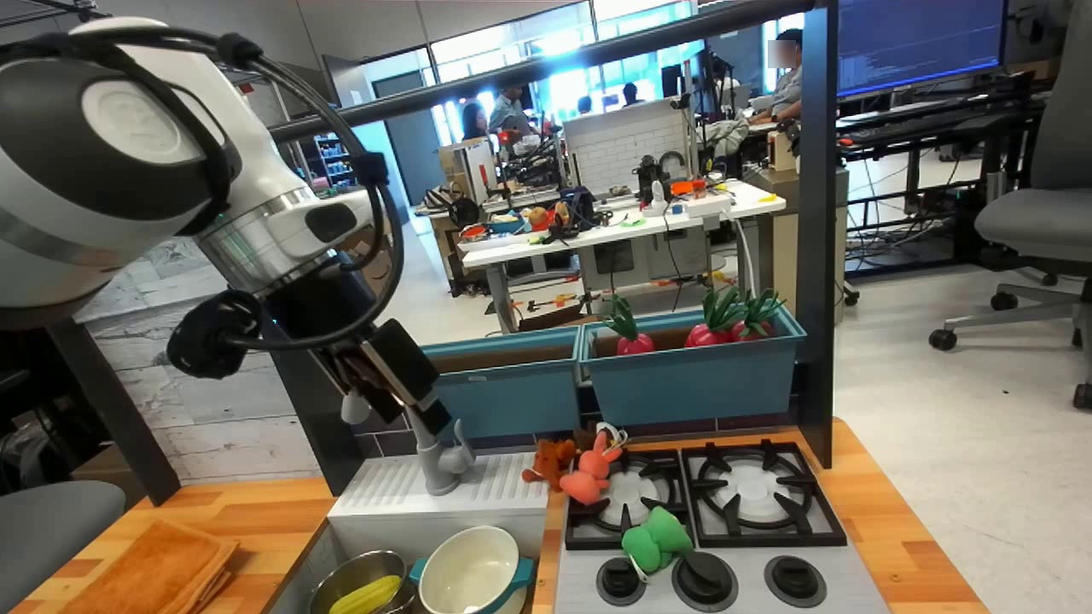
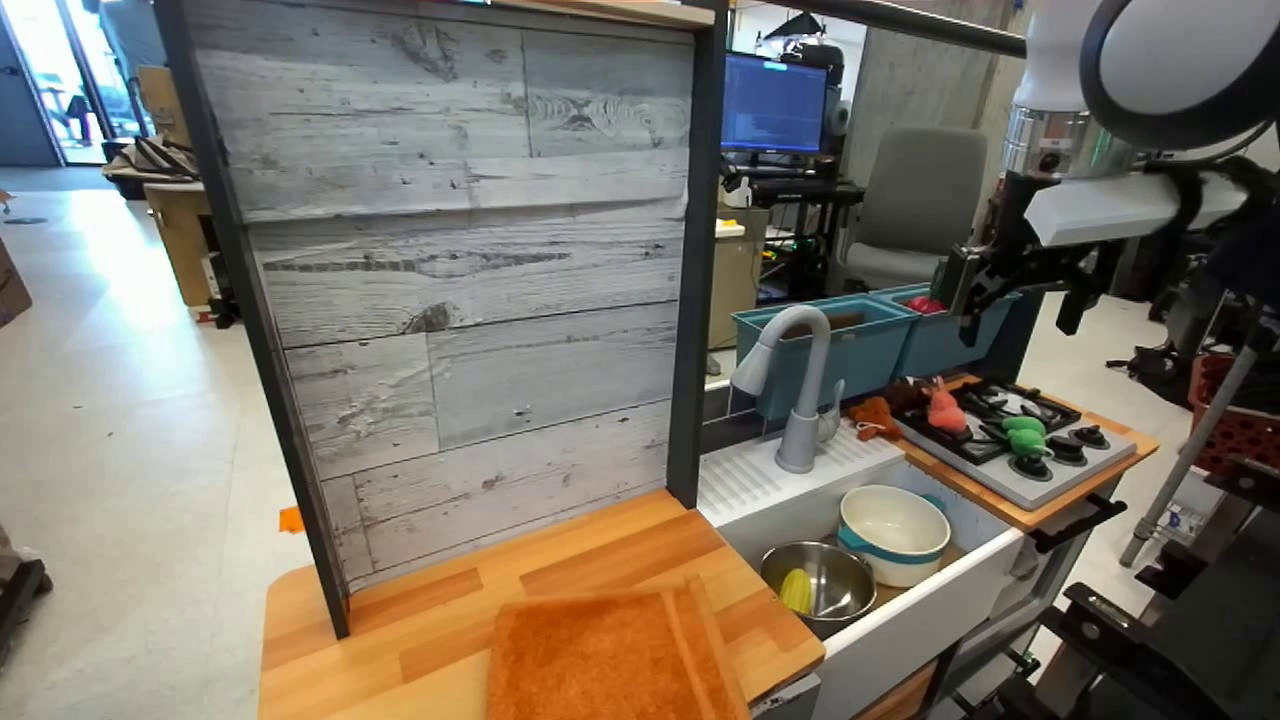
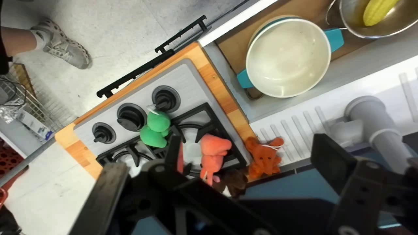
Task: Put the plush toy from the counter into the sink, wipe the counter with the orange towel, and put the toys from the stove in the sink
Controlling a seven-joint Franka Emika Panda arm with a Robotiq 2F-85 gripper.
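The yellow plush toy [image 1: 365,597] lies inside a metal bowl [image 2: 848,580] that stands in the sink [image 2: 905,645]. On the wooden counter [image 2: 450,622], the orange towel [image 2: 600,660] is spread flat, folded over. Two toys rest on the stove [image 1: 845,576]: a red-orange one [image 3: 214,151] on the burner grate nearest the sink, and a green one [image 3: 155,129] between grate and knobs. Well above the back of the stove and the drainboard hangs my gripper [image 3: 252,155], its jaws wide apart with nothing between them; it also shows in both exterior views, touching none of these things.
A cream pot [image 3: 287,58] with teal handles sits beside the bowl. The grey faucet [image 2: 802,420] rises from the drainboard. At the stove's back corner are a rust-brown elephant toy [image 3: 265,158] and a dark brown toy [image 3: 235,181]. Teal planters [image 1: 695,379] and dark posts [image 1: 817,256] stand behind.
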